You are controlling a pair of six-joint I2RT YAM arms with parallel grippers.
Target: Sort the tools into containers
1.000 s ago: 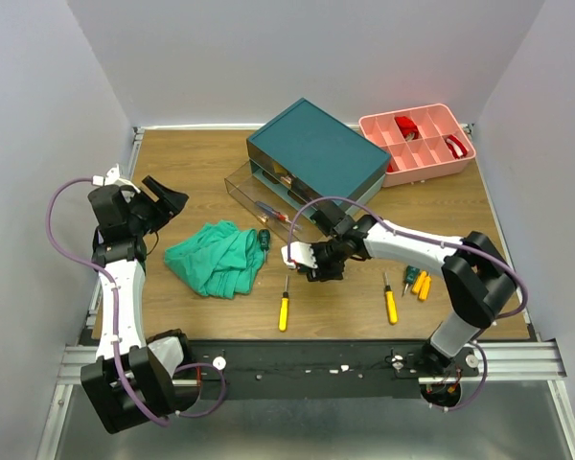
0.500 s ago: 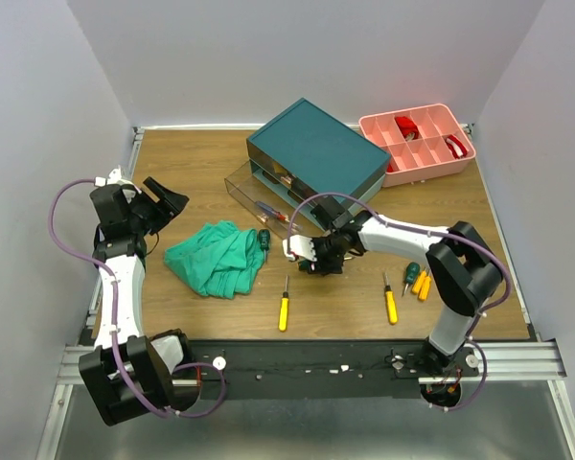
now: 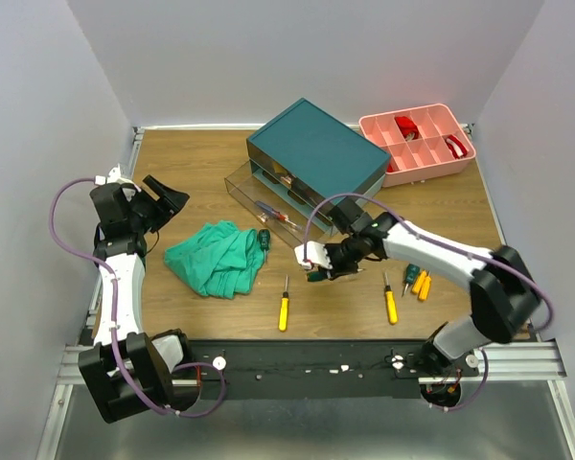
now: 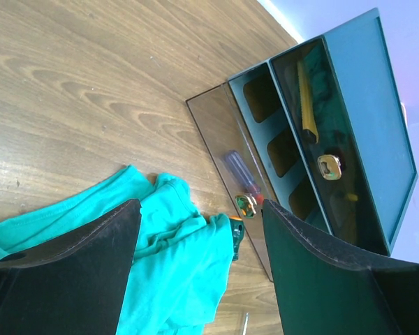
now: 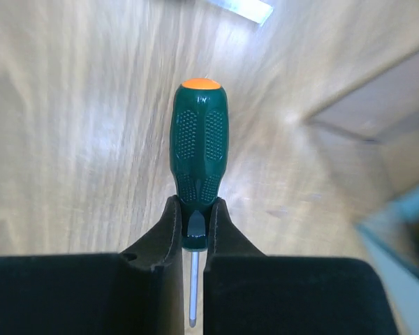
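Observation:
My right gripper (image 5: pixel 195 218) is shut on a screwdriver with a dark green handle and orange cap (image 5: pixel 197 157), gripped at the handle's neck, with the shaft running back between the fingers (image 5: pixel 162 241). From above, this right gripper (image 3: pixel 318 264) hovers over the wood near the table's middle. The teal box (image 3: pixel 316 153) has its lower clear drawer (image 3: pixel 266 204) pulled out, with a red-and-blue screwdriver (image 4: pixel 239 171) inside. Other tools lie loose: two yellow ones (image 3: pixel 284 309) (image 3: pixel 390 303), a small cluster (image 3: pixel 418 281), and a green one (image 3: pixel 264 240) by the cloth. My left gripper (image 3: pixel 167 199) is open and holds nothing.
A crumpled green cloth (image 3: pixel 216 257) lies left of centre, beside the green screwdriver (image 4: pixel 236 234). A pink divided tray (image 3: pixel 417 144) with red items stands at the back right. The table's left edge rail (image 3: pixel 134 153) runs close to the left arm.
The right jaws have shut on the green-handled screwdriver. The right arm has shifted a little right and toward the near edge. The left arm stays still.

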